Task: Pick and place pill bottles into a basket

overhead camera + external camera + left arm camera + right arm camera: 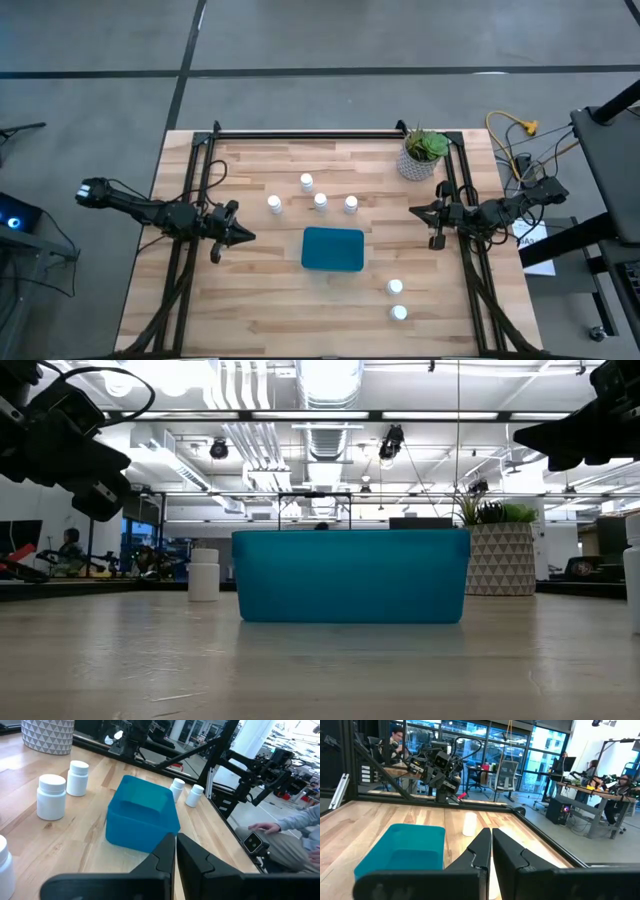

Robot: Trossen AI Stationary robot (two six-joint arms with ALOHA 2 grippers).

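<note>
The teal basket (332, 249) sits mid-table with nothing in it (142, 815) (350, 575) (402, 850). Several white pill bottles (320, 201) stand behind it, and two more (396, 288) (400, 313) stand at its front right. My left gripper (248, 237) hovers shut to the left of the basket, pointing at it, its closed fingers (167, 851) empty. On the right side my right gripper (413, 211) hangs shut and empty (490, 845), pointing left toward the bottles. One bottle (469, 825) shows beyond its tips.
A white patterned plant pot (420, 160) stands at the back right corner (500, 560). Black frame rails (310, 132) run along the back and both sides of the table. Cables and equipment lie off the right edge. A person's hand (262, 826) shows beyond the table.
</note>
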